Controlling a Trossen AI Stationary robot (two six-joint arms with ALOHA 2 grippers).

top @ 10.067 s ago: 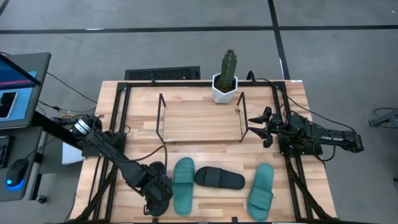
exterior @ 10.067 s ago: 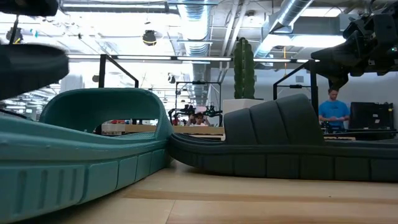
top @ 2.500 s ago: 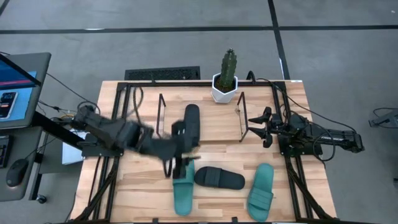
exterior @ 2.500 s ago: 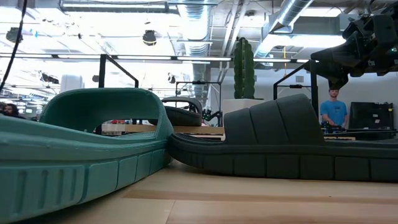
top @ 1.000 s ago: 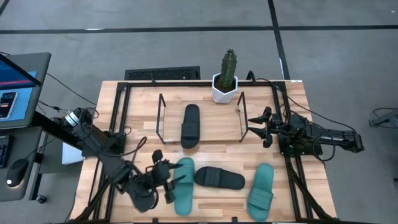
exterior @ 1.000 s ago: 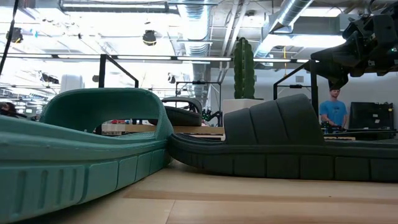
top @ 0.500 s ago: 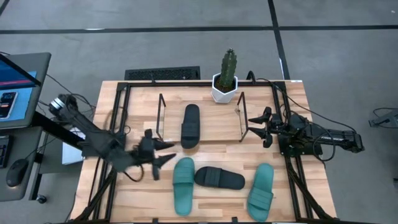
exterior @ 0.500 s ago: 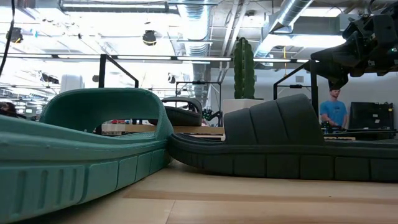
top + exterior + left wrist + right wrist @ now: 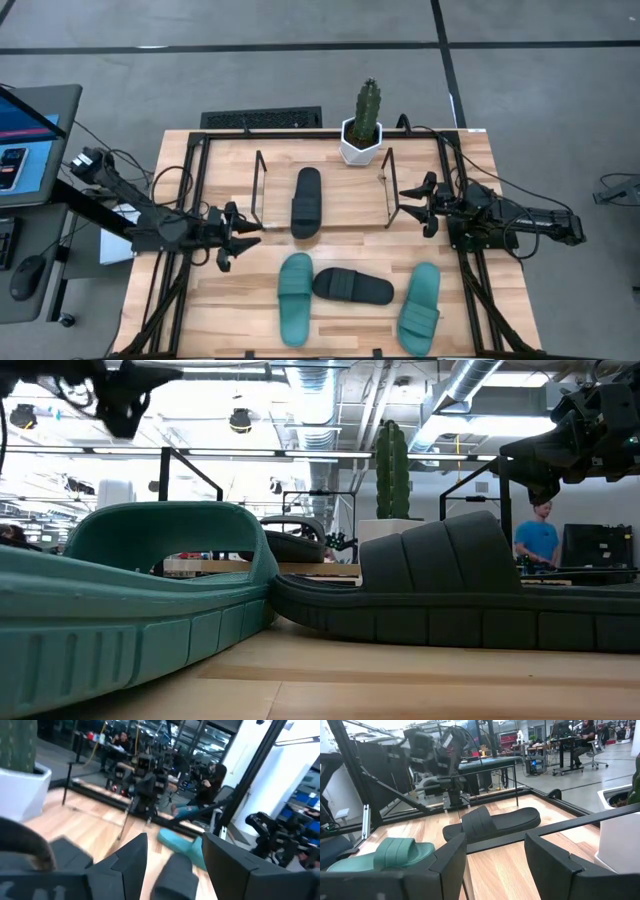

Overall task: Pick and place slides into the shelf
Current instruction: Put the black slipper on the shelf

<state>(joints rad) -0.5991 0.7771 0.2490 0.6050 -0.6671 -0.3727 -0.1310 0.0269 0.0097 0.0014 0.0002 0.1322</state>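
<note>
From above, the shelf (image 9: 323, 190) sits at the table's (image 9: 470, 330) twelve o'clock side, just in front of a potted cactus (image 9: 364, 122). One black slide (image 9: 307, 202) lies inside the shelf, left of its middle, toe toward six o'clock. Three more slides lie on the bare wood at the six o'clock side: a teal slide (image 9: 294, 298), a second black slide (image 9: 352, 287) lying crosswise at its three o'clock, touching it, and another teal slide (image 9: 421, 306) further toward three o'clock. The left gripper (image 9: 243, 238) hovers at nine o'clock from the shelf, near its left upright, fingers spread and empty. The right gripper (image 9: 405, 205) waits at three o'clock, just beside the shelf's right end, fingers apart, holding nothing.

Down at table level, the teal slide (image 9: 120, 610) fills the nine o'clock side, the crosswise black slide (image 9: 450, 595) meets it at centre, and the shelved slide (image 9: 293, 541) peeks over between them. A person in blue (image 9: 540, 535) stands far off in the room.

The left wrist view shows open fingers (image 9: 127, 860), with a black slide (image 9: 175, 880) and a teal slide (image 9: 182, 845) beyond them.

The right wrist view shows its fingers (image 9: 447, 865) parted, the shelved black slide (image 9: 492, 822) and a teal slide (image 9: 390, 852) ahead, and the left arm (image 9: 437, 750) beyond.
</note>
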